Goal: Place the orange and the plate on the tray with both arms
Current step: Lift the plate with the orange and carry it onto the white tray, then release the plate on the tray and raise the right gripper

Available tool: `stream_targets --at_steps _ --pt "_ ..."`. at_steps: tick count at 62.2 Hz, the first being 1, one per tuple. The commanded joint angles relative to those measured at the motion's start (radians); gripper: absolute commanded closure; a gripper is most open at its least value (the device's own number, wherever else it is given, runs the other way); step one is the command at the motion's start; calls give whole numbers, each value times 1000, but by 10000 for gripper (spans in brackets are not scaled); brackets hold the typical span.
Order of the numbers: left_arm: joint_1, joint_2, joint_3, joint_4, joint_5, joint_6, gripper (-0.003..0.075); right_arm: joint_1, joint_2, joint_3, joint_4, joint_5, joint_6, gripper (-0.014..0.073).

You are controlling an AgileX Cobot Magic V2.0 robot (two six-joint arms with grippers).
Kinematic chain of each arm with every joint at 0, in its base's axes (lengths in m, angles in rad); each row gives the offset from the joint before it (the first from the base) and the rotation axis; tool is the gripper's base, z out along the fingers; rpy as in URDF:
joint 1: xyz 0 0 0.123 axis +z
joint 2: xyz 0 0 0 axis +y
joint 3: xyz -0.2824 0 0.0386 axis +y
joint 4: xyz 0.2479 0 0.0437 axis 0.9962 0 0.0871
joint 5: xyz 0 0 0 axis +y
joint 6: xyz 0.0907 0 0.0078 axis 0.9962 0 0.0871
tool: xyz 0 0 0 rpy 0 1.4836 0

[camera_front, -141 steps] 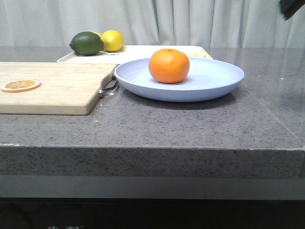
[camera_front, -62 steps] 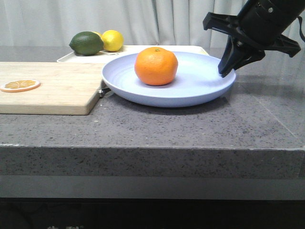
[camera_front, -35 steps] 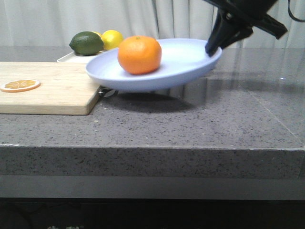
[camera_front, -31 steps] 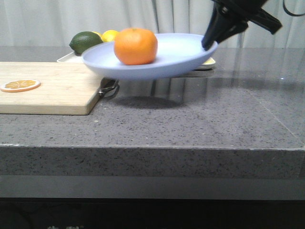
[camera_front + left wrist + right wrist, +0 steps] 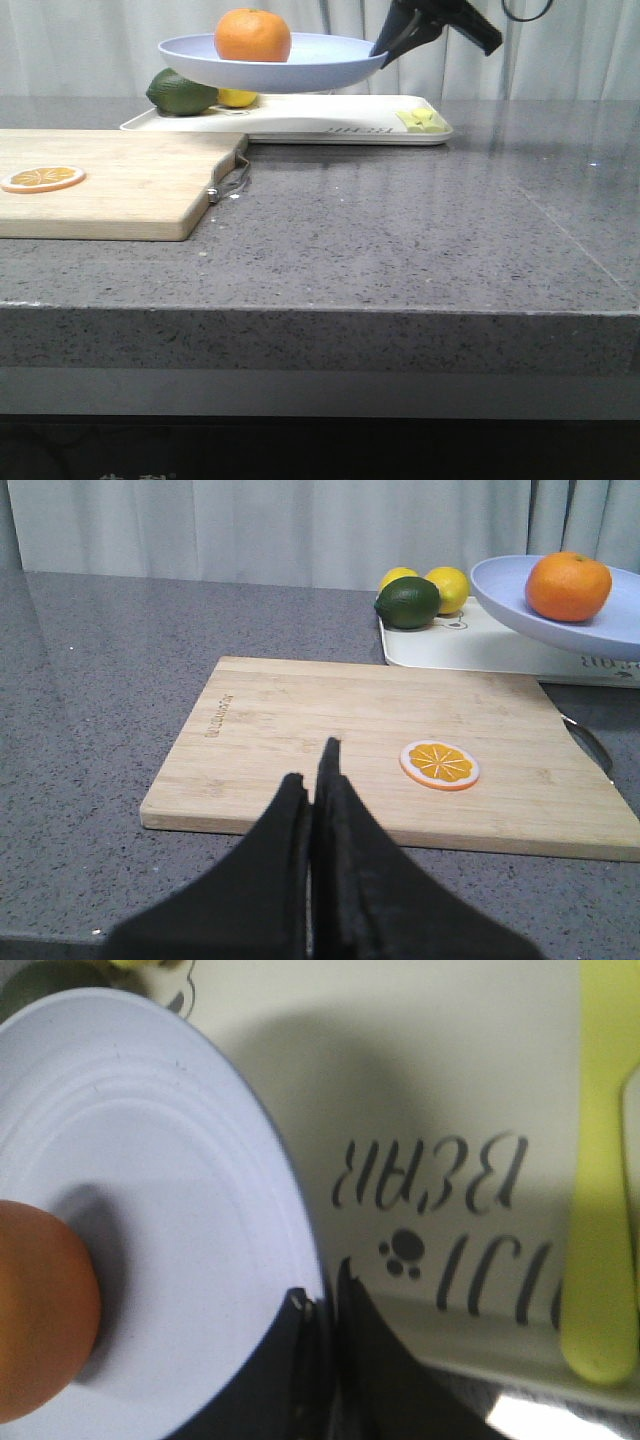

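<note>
Plate [image 5: 275,62]: now lifted clear above the tray [image 5: 330,118], higher than half a second ago.
Orange [image 5: 253,35]: rides on the plate's left part.
Right gripper [image 5: 322,1315]: fingers pinched on the plate's rim.
Left gripper [image 5: 312,800]: fingers seemingly closed, empty, over the cutting board [image 5: 300,740].

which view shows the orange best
The left wrist view: the whole orange shows sharp on the lifted plate. The front view also shows it whole, but at the frame's top edge. The right wrist view catches only a blurred part.
</note>
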Motion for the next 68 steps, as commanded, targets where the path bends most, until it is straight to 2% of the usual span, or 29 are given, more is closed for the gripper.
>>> stream_targets --at_steps 1,15,46,49,60,68 --pt "1 12 -25 -4 -87 -8 738 -7 2 -142 48 -53 54 653" --pt "1 12 -25 -4 -87 -8 738 -10 130 -305 14 -90 127 653" --pt "1 12 -25 -4 -87 -8 738 -41 167 -311 -21 -149 160 647" --pt "1 12 -25 -4 -87 -8 738 -41 168 -311 -21 -154 160 624" --pt "1 12 -25 -4 -87 -8 738 -41 174 -311 -21 -152 160 423" --pt "1 12 -25 -4 -87 -8 738 -41 174 -311 -21 -154 160 387"
